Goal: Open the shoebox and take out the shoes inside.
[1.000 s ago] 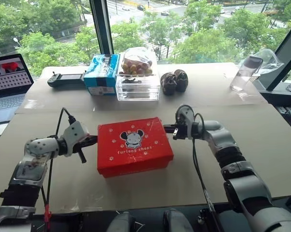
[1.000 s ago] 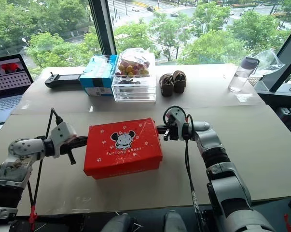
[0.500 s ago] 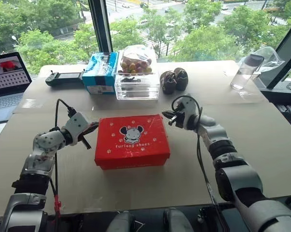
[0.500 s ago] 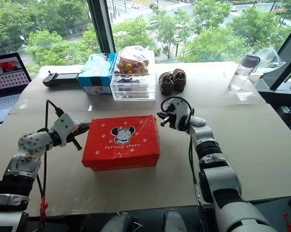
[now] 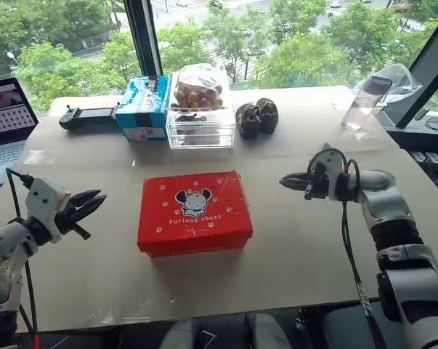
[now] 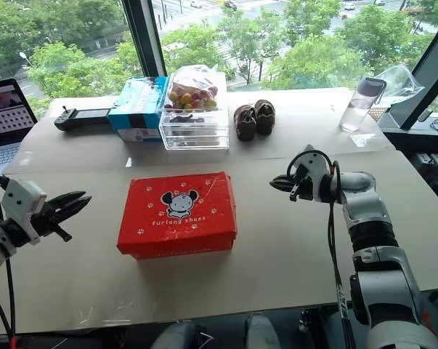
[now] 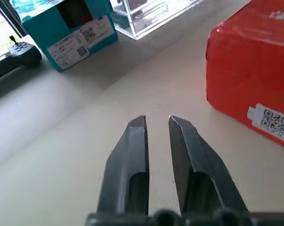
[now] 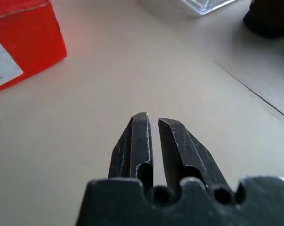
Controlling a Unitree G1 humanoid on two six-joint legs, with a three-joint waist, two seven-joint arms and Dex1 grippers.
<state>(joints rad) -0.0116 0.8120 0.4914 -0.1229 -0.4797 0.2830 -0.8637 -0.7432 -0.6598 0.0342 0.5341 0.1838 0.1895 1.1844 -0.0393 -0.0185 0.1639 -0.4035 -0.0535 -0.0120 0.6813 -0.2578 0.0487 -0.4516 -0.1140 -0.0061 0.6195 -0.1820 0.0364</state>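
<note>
One closed red shoebox (image 5: 195, 212) sits on the desk (image 5: 298, 240). Two pincers flank it: left pincer (image 5: 94, 201) and right pincer (image 5: 285, 180), both narrowly parted, holding nothing.

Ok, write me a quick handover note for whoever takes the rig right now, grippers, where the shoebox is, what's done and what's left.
Left gripper: fingers slightly apart, empty, off the shoebox's left side, clear of it.
Right gripper: fingers slightly apart, empty, off the box's right side, clear of it.
Shoebox: flat on the table, centre, lid shut.
Shoes: not visible, presumably inside the closed box.
Done: nothing yet.
Left: lift the lid, take out the shoes.
Mind: the dark brown shoes at the back, beside the clear container, are not the job's pair.
</note>
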